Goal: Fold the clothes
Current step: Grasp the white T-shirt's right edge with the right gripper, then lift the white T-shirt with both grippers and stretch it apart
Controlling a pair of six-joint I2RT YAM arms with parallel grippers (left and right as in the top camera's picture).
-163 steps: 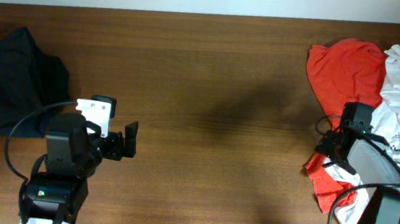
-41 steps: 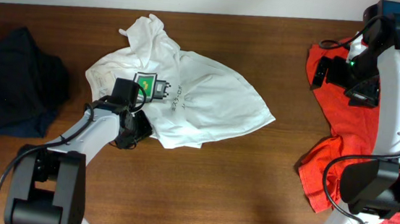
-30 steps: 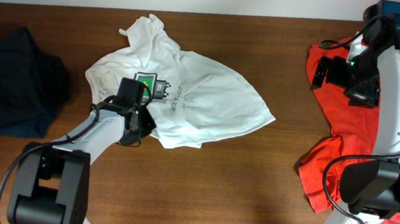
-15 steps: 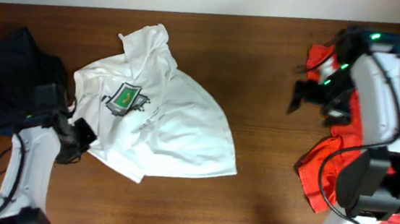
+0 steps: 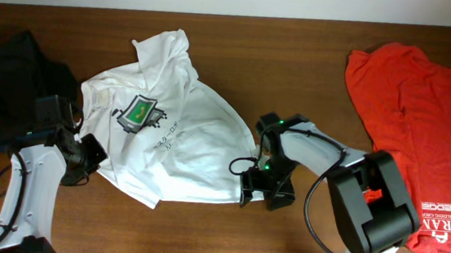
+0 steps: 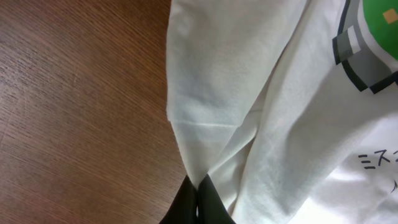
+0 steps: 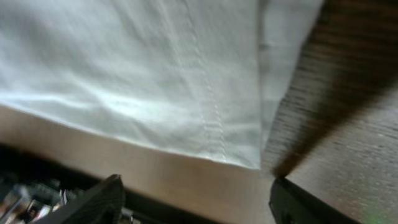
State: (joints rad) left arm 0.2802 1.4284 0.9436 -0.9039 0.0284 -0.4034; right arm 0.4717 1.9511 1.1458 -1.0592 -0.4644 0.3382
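Two grippers work at opposite edges of one garment. The left gripper [image 6: 198,204] has its fingertips pressed together on a bunched fold of the white T-shirt [image 5: 184,131], with no gap showing between them. From that pinch the cloth fans up and away to the gripper's right, and bare wood of the table [image 5: 296,67] lies to its left. Just beyond the pinched fold sits the green-and-black square print [image 5: 138,111], with a line of small dark lettering past it. The right gripper [image 5: 261,187] is low over the table at the shirt's far lower corner, jaws standing wide apart; the stitched hem lies on the wood between and just ahead of its fingers [image 7: 106,198], which do not clamp it. The shirt is spread loosely and rumpled between the two tools. Behind the left arm, right beside the shirt's body, lie the dark navy garments [image 5: 8,83]. Behind the right arm, off to its outer side, lies the red T-shirt [image 5: 423,111], spread flat, white lettering near its lower end.
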